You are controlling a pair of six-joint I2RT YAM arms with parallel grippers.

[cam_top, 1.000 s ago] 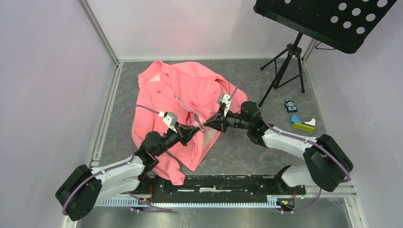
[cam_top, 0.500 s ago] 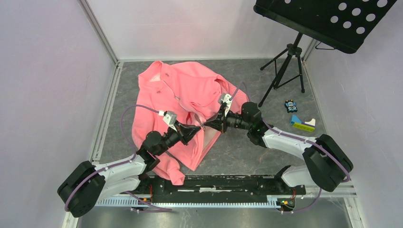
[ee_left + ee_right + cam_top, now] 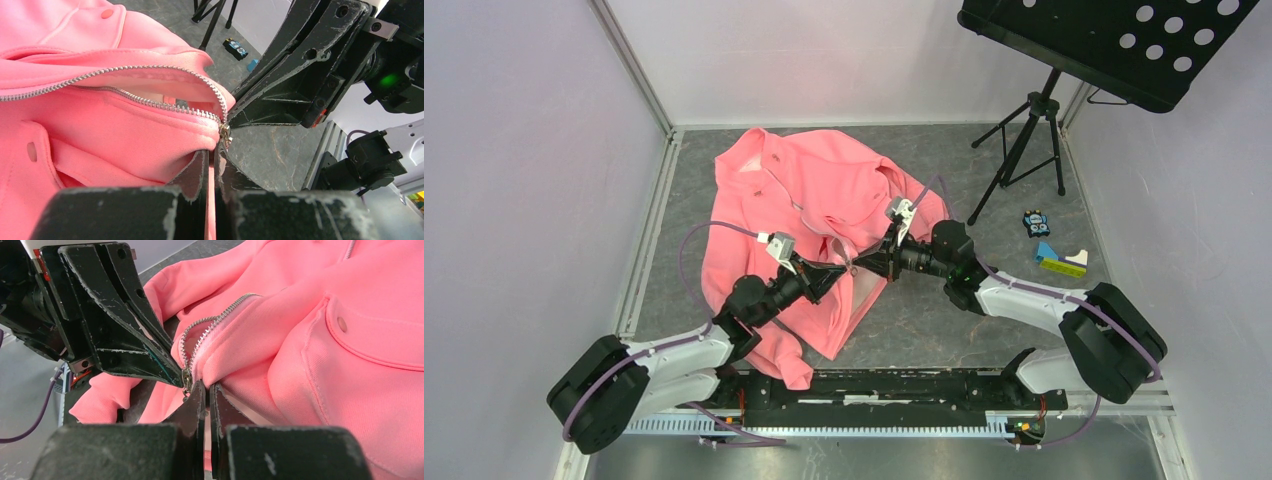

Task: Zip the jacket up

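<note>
The coral-pink jacket (image 3: 824, 180) lies spread on the grey table, its front open, with the pale zipper (image 3: 125, 72) parted into two rows of teeth. Both grippers meet at the zipper's lower end, tip to tip. My left gripper (image 3: 214, 152) is shut on the jacket's edge just below the metal slider (image 3: 225, 132). My right gripper (image 3: 207, 386) is shut on the pink fabric beside the same slider (image 3: 187, 377). In the top view the left gripper (image 3: 842, 266) and the right gripper (image 3: 862, 263) almost touch over the jacket's lower front.
A black music stand on a tripod (image 3: 1024, 140) rises at the back right. A small dark toy (image 3: 1036, 222) and a blue-and-yellow block (image 3: 1060, 262) lie behind the right arm. Walls close in on three sides, and a metal rail (image 3: 874, 385) runs along the near edge.
The left arm's elbow has shifted slightly to the right. Both grippers stay shut at the zipper's lower end.
</note>
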